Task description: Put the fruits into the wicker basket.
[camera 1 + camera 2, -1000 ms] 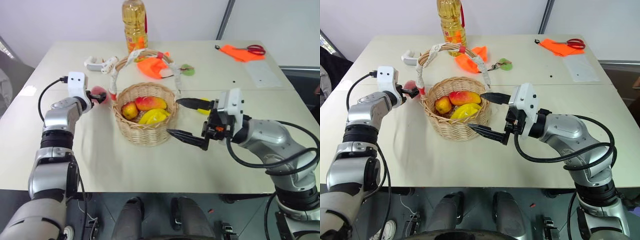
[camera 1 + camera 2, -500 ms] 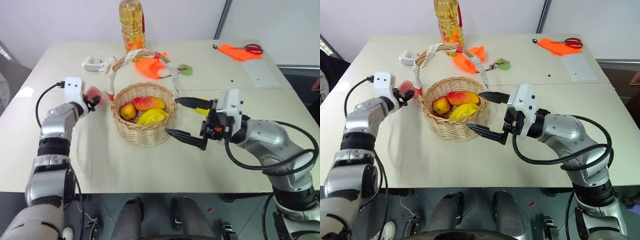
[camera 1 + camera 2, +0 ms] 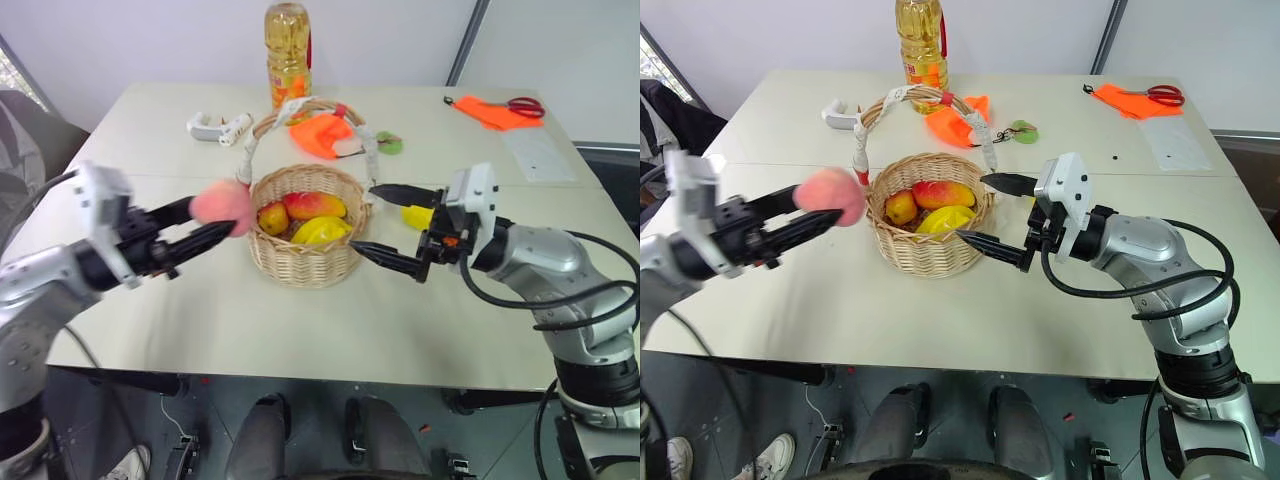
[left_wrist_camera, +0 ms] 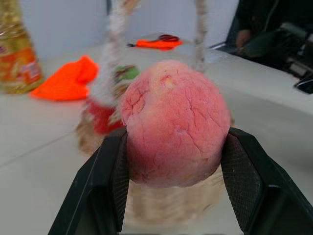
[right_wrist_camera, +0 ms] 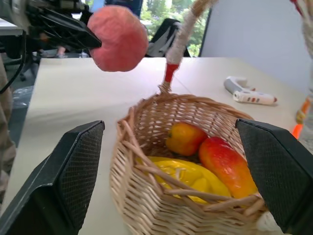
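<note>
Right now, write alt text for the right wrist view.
A pink peach is held in the left gripper just above and beside the wicker basket, which holds a mango and yellow fruits. The right gripper's open jaws flank the basket.

One peach (image 3: 222, 205), three fruits in one wicker basket (image 3: 305, 262), one lemon (image 3: 417, 216), one oil bottle (image 3: 288, 50), two orange cloths (image 3: 322, 135).

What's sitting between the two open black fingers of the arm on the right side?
The near side of the wicker basket, with fruits inside it, sits between the right gripper's open fingers without touching them, seen in the right wrist view.
</note>
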Controlling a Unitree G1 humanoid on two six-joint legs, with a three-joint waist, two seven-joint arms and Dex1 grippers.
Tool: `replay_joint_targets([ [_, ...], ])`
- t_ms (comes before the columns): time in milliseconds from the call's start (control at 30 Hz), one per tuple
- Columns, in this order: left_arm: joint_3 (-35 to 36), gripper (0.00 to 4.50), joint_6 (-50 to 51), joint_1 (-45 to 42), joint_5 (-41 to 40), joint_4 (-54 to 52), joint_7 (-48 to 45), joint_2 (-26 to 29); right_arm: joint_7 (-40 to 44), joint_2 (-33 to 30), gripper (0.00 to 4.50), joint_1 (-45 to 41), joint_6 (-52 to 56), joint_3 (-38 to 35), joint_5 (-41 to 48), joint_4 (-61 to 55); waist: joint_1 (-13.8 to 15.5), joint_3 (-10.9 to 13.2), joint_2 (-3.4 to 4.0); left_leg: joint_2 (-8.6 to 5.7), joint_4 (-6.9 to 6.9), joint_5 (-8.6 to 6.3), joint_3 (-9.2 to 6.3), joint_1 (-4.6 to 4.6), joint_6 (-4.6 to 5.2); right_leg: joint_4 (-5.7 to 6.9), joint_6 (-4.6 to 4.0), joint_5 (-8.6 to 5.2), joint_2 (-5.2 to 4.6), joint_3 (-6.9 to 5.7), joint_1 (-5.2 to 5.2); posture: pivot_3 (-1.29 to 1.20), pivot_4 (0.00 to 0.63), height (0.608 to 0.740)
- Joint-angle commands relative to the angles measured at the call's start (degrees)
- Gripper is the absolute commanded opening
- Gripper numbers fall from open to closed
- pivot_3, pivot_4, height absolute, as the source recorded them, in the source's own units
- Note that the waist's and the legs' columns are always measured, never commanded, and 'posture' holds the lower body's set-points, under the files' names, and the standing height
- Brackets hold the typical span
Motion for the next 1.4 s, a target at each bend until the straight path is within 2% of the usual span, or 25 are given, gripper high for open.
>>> replay_joint_targets([
  [33, -6.38, 2.3, 0.31, -5.05, 2.52, 0.77, 4.88, -3.45, -0.16, 0.21, 4.5, -1.27, -1.16, -1.55, -0.23, 0.74, -0.08, -0.01, -0.03, -0.03, 0.05, 0.01, 0.01, -0.02, 0.0, 0.02, 0.02, 0.13, 0.02, 0.02, 0.0, 0.0, 0.15, 0.74],
  [100, -8.48, 2.3, 0.06, -6.43, 3.86, 2.18, 5.13, -4.3, -0.53, 0.25, 4.5, -1.23, -1.24, -1.8, -0.52, 1.19, -0.73, -0.01, -0.03, -0.04, 0.03, -0.02, 0.06, -0.09, 0.04, 0.05, 0.49, 0.18, 0.09, 0.11, -0.11, 0.0, 0.15, 0.74],
  [167, -11.83, 3.22, -0.82, -8.93, 6.01, 4.39, 4.8, -5.46, -2.31, -0.26, 4.5, -0.53, -1.65, -1.83, -3.2, 2.52, -0.99, -0.01, -0.03, 0.02, -0.03, -0.1, 0.03, -0.11, 0.19, 0.18, 0.67, 0.13, 0.25, 0.19, -0.22, 0.0, 0.15, 0.74],
  [267, -12.66, 4.46, -1.91, -9.38, 7.3, 5.05, 3.4, -5.2, -5.68, 0.06, 4.5, -0.63, -2.02, -1.95, -6.82, 5.37, -1.27, 0.0, -0.03, 0.15, -0.13, -0.12, -0.08, -0.17, 0.23, 0.27, 0.67, 0.11, 0.47, 0.17, -0.38, 0.0, 0.15, 0.74],
  [433, -8.53, 4.46, -3.01, -4.61, 3.18, 2.86, -3.41, -2.08, -8.38, -0.61, 4.5, -1.51, -4.97, 1.5, -15.89, 13.98, -1.77, 0.01, -0.01, 0.18, -0.17, -0.13, 0.03, -0.06, 0.24, 0.32, 0.54, 0.06, 0.51, 0.3, -0.43, 0.0, 0.15, 0.74],
  [567, -5.91, 4.46, -2.89, 0.1, 1.08, 0.83, -8.41, 2.34, -8.86, 0.52, 4.5, -5.59, -11.92, 4.49, -23.02, 26.43, -1.66, 0.01, 0.0, 0.18, -0.1, -0.13, 0.07, -0.06, 0.24, 0.31, 0.27, -0.01, 0.51, 0.33, -0.43, 0.0, 0.15, 0.74],
  [867, -6.53, 4.46, -4.83, 2.78, 2.18, -1.92, -7.53, 1.62, -9.21, 2.36, 4.5, -14.72, -21.05, 8.5, -32.94, 48.23, -1.47, 0.02, 0.0, 0.14, -0.03, -0.12, 0.2, -0.07, 0.23, 0.28, 0.36, 0.11, 0.49, 0.59, -0.4, 0.0, 0.15, 0.74],
  [967, -6.32, 4.5, -4.83, 3.12, 2.04, -2.17, -7.06, 1.3, -8.97, 3.15, 3.69, -15.64, -20.97, 7.77, -33.17, 50.25, -1.47, 0.02, 0.0, 0.16, -0.08, -0.12, 0.2, -0.07, 0.23, 0.29, 0.4, 0.13, 0.51, 0.6, -0.44, 0.0, 0.15, 0.74],
  [1000, -6.18, 4.5, -4.88, 3.39, 2.0, -2.3, -6.95, 1.29, -9.09, 3.23, 3.25, -15.73, -20.72, 7.56, -33.33, 50.29, -1.48, 0.02, 0.0, 0.16, -0.08, -0.12, 0.2, -0.07, 0.23, 0.3, 0.41, 0.13, 0.51, 0.6, -0.45, 0.0, 0.15, 0.74],
  [1033, -5.99, 4.5, -5.01, 3.68, 1.89, -2.36, -6.84, 1.25, -9.56, 3.04, 2.59, -15.63, -21.23, 7.51, -34.01, 49.79, -1.64, 0.02, 0.0, 0.16, -0.08, -0.12, 0.2, -0.07, 0.23, 0.32, 0.41, 0.13, 0.51, 0.6, -0.45, 0.0, 0.15, 0.74],
  [1100, -5.41, 4.5, -5.28, 4.18, 1.45, -2.4, -6.58, 1.02, -9.89, 2.4, 1.94, -14.78, -21.74, 7.18, -34.68, 47.31, -1.68, 0.02, 0.0, 0.16, -0.08, -0.12, 0.22, -0.03, 0.23, 0.34, 0.41, 0.13, 0.52, 0.65, -0.45, 0.0, 0.15, 0.74],
  [1267, -2.58, 4.5, -7.39, 6.15, 1.96, -0.66, -6.96, 0.96, -6.94, -2.19, 1.89, -9.39, -21.51, 4.11, -33.04, 34.91, -1.44, 0.02, 0.01, 0.16, -0.08, -0.12, 0.22, -0.03, 0.23, 0.36, 0.41, 0.13, 0.53, 0.65, -0.46, 0.0, 0.15, 0.74],
  [1400, -0.21, 4.5, -11.22, 9.15, 3.38, 1.72, -8.62, 0.48, 4.53, -8.09, 1.89, 0.63, -15.21, -0.9, -20.35, 14.81, -1.08, 0.02, 0.02, 0.15, -0.1, -0.13, 0.22, -0.09, 0.24, 0.31, 0.51, 0.06, 0.47, 0.64, -0.46, 0.0, 0.15, 0.74],
])
